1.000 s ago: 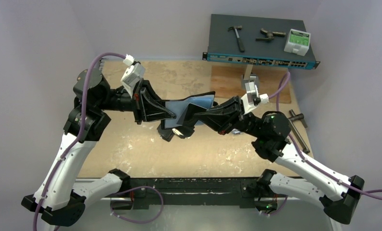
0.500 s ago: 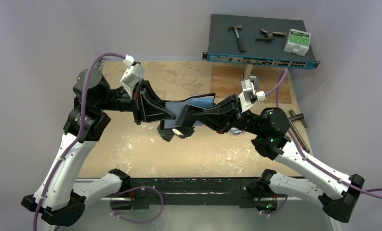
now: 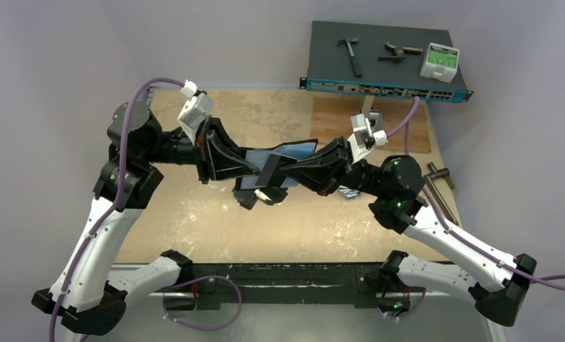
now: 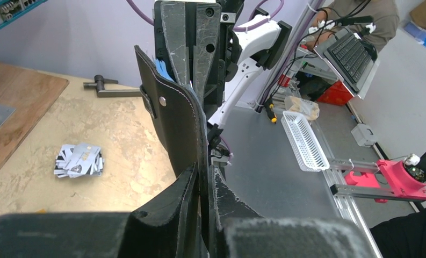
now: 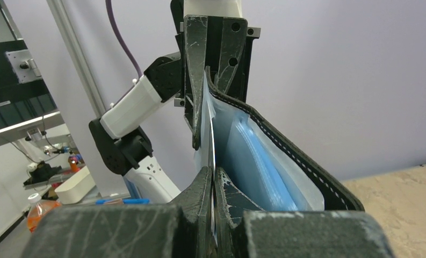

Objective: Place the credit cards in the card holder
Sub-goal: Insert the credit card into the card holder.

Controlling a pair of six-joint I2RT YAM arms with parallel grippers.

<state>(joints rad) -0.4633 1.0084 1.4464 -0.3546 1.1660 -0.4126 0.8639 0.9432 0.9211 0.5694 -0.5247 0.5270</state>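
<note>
Your right arm (image 3: 397, 182) had edged slightly left since the earlier overhead frame, its wrist camera (image 3: 363, 132) sitting slightly closer to the middle of the table (image 3: 194, 221); the left arm had hardly stirred.

From the top view, the card holder (image 3: 293, 151) hung in the air between the left gripper (image 3: 247, 167) and the right gripper (image 3: 283, 171), held by the left gripper only, while the right one held a dark card against it; the other credit cards (image 3: 348, 192) lay in a small heap on the table, half hidden under your right arm.

On the left wrist view, the left gripper (image 4: 204, 180) was clenched on the black outer flap of the card holder (image 4: 173, 118), snap stud showing; the other credit cards (image 4: 79, 160) sat in their pile well apart from it, untouched.

On the right wrist view, the right gripper (image 5: 213, 180) was clamped on a thin card at the card holder (image 5: 286, 156), bluish sleeves fanned open beside it; you could not tell whether any card was already tucked in.

My read: you had the holder opened and braced, but the loading itself looked barely begun; the rest of the pile was left to fetch.
</note>
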